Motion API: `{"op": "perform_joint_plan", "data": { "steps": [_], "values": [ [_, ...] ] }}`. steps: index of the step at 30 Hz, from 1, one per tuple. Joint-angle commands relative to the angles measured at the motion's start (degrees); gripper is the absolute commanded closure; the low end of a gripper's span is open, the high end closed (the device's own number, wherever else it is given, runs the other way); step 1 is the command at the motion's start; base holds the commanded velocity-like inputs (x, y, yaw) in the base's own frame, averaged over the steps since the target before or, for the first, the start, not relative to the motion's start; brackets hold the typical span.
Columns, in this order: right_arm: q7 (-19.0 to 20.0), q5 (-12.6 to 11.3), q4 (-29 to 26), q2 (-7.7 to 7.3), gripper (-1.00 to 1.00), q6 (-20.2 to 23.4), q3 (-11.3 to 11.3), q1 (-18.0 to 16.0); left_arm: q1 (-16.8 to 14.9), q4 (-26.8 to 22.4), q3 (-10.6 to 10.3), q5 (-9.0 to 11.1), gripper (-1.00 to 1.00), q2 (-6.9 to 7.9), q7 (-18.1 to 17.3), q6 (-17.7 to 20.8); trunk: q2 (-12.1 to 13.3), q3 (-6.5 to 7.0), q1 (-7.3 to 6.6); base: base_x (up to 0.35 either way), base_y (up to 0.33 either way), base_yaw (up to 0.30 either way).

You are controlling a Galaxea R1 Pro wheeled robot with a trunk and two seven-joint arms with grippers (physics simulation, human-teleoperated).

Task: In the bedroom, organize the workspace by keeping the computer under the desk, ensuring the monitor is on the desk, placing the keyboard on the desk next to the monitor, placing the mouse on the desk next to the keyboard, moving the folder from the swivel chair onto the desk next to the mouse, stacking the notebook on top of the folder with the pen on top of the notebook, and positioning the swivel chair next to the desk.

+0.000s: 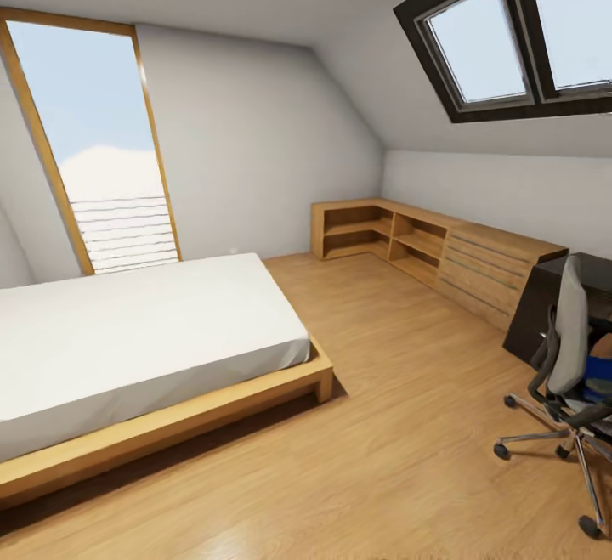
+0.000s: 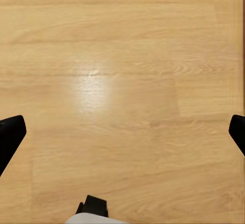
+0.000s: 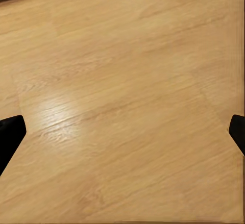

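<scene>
The swivel chair [image 1: 568, 354], grey-backed on a silver star base with black casters, stands at the right edge of the head view. Something blue [image 1: 600, 376] lies on its seat, mostly cut off by the frame; I cannot tell what it is. Behind the chair is the dark desk [image 1: 544, 288], only its near corner showing. My left gripper [image 2: 122, 134] is open, its black fingertips [image 2: 10, 134] far apart over bare wooden floor. My right gripper [image 3: 122, 132] is open too, its fingertips [image 3: 10, 134] wide apart above floorboards. Monitor, keyboard, mouse, notebook, pen and computer are out of view.
A low bed [image 1: 136, 347] with a white mattress on a wooden frame fills the left. A wooden corner shelf and drawer unit [image 1: 425, 246] runs along the far and right walls. Wooden floor [image 1: 382, 424] lies between the bed and the chair.
</scene>
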Motion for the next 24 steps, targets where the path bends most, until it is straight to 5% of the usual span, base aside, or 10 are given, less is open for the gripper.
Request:
{"op": "perform_joint_plan", "data": {
  "steps": [1, 24],
  "values": [
    [0.00, 0.01, 0.06, 0.00, -1.00, -0.13, -0.03, -0.05, -0.02, 0.00, 0.00, 0.17, -1.00, 0.02, -0.01, -0.14, -0.04, -0.13, 0.00, 0.000, 0.000, -0.223],
    [-0.05, 0.28, -0.38, -0.03, -1.00, 3.87, 0.00, -0.05, -0.02, 0.04, 0.00, 0.17, -1.00, -0.02, -0.02, -0.15, -0.04, -1.52, 0.00, 0.000, 0.000, -0.195]
  ]
}}
